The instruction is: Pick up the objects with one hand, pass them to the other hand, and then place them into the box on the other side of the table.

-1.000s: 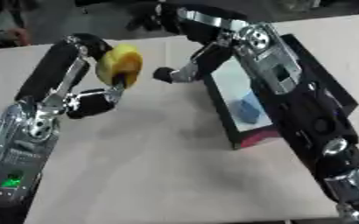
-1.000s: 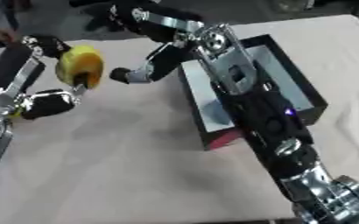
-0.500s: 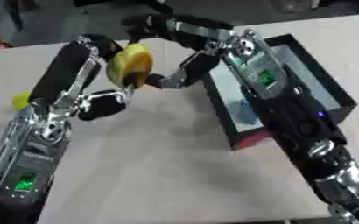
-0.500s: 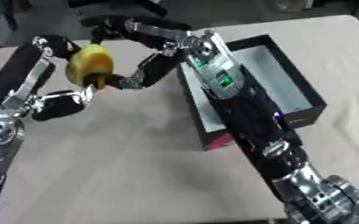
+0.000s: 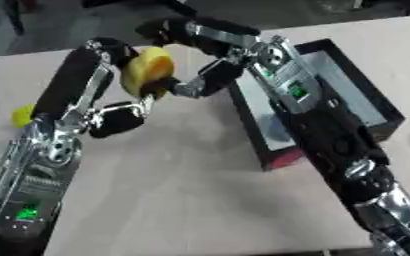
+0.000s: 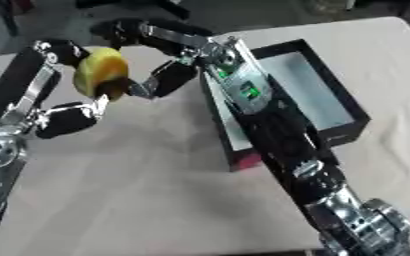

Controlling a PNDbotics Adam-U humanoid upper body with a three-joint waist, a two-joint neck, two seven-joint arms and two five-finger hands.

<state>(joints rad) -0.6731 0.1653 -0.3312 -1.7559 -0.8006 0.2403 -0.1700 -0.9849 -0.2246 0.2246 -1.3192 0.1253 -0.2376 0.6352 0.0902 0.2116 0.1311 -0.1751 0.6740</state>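
Up at eleven o'clock above the table (image 5: 182, 200), yellow fruit (image 5: 147, 75) held aloft in left hand (image 5: 125, 65), fingers curled round it. Right hand (image 5: 195, 87) reaching in from two o'clock, fingertips touching or just beside the fruit's lower right edge; fingers look partly bent, but whether clamped on anything cannot be told. Handover apparently under way, not yet completed.

Open black box (image 6: 327, 107) lying at three o'clock, something pale blue (image 5: 274, 127) inside near its near-left corner. Second small yellow thing (image 5: 22, 115) showing at nine o'clock, half hidden behind the left forearm.

Risks, as judged: fruit round and smooth-looking, so likely to slip out and drop if released before the receiving fingers close properly. Both hands crowded together, so a knock between fingers could dislodge it. Right forearm lying across the box, so a careless swing could nudge the box.
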